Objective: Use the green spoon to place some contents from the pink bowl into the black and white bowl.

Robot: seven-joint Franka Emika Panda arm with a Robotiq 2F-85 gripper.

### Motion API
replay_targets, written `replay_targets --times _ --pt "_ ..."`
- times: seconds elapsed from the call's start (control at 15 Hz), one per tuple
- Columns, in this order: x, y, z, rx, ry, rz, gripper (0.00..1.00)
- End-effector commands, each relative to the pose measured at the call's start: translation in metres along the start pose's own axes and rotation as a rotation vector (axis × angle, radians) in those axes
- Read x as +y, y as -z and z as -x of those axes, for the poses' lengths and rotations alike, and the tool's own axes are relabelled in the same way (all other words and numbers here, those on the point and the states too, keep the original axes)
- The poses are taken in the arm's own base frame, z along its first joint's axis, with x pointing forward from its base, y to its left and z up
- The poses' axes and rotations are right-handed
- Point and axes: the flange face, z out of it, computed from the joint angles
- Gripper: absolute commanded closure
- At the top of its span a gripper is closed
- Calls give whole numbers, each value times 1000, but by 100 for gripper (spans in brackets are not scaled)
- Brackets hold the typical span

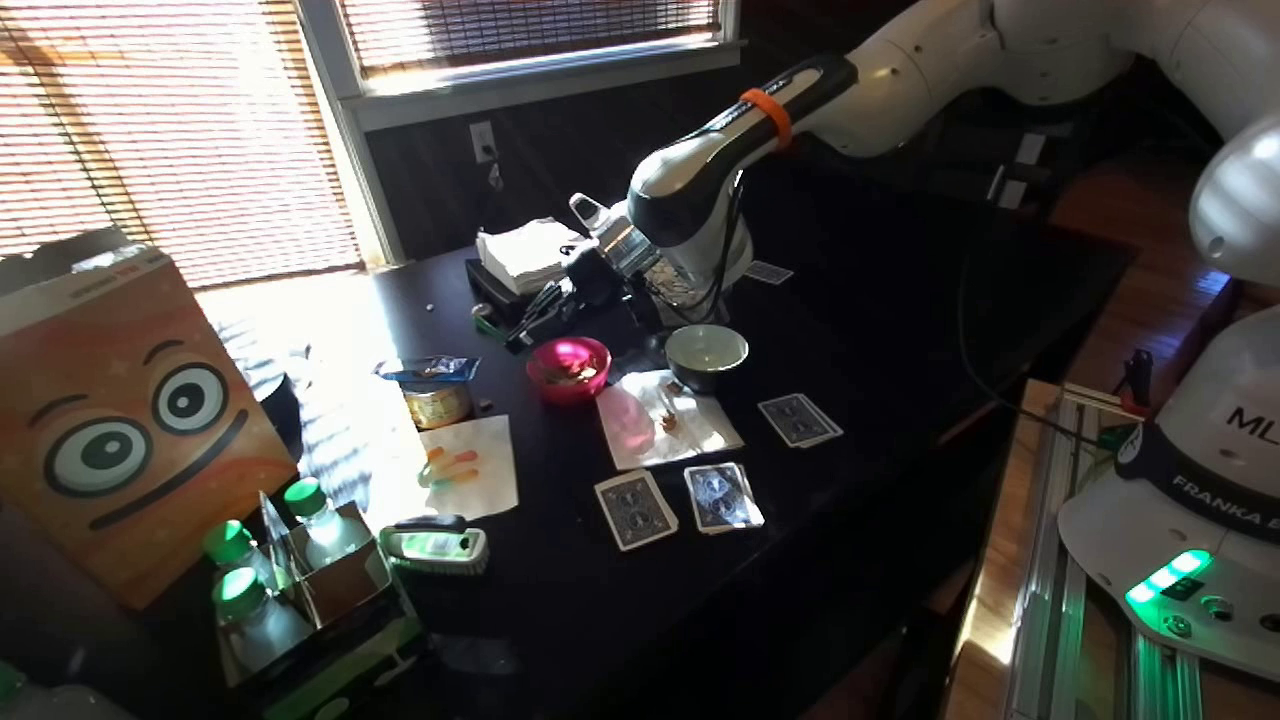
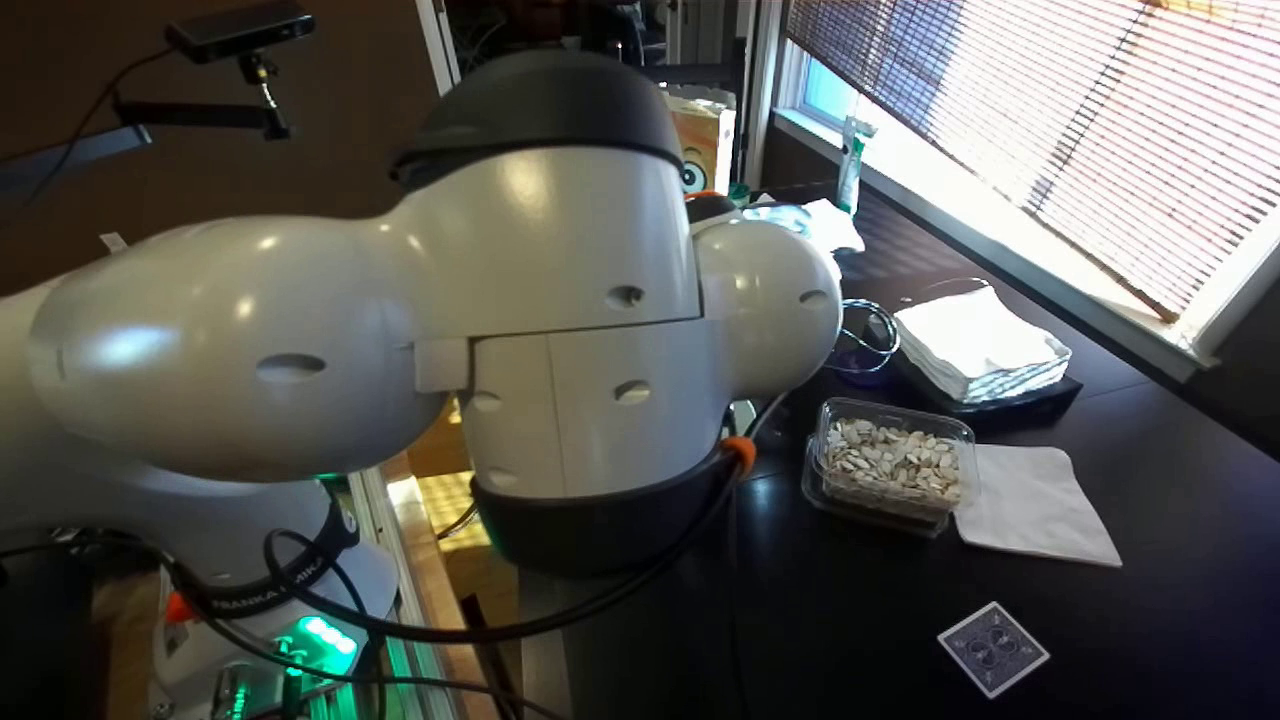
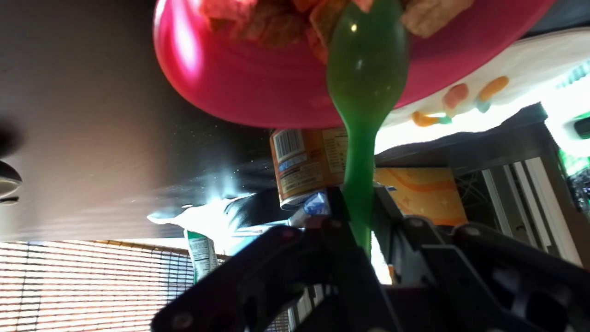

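The pink bowl (image 1: 568,385) stands on the dark table with orange-brown pieces (image 1: 572,370) in it. It fills the top of the wrist view (image 3: 258,87). The black and white bowl (image 1: 706,362), pale inside and dark outside, stands to its right in that exterior view and looks empty. My gripper (image 3: 358,196) is shut on the handle of the green spoon (image 3: 364,87). The spoon's head reaches over the pink bowl's rim, its tip among the pieces. I cannot tell whether it carries any. The gripper (image 1: 520,335) also shows beside the pink bowl. The arm hides both bowls in an exterior view.
A napkin (image 1: 690,445) with crumbs and several card stacks (image 1: 635,508) lie near the bowls. A can (image 1: 438,405) with a blue packet stands beyond the pink bowl. A box of seeds (image 2: 890,465) and a napkin stack (image 2: 980,335) stand at the window side.
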Motion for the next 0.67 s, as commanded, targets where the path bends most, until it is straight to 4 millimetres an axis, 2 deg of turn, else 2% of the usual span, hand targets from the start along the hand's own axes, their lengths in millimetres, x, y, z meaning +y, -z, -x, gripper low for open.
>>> replay_targets --times 0.0,0.33,0.6 --pt "-4 2 -9 -34 28 23 95" --pt "-1 9 -17 -67 74 53 95" --pt "4 9 -12 -105 81 60 95"
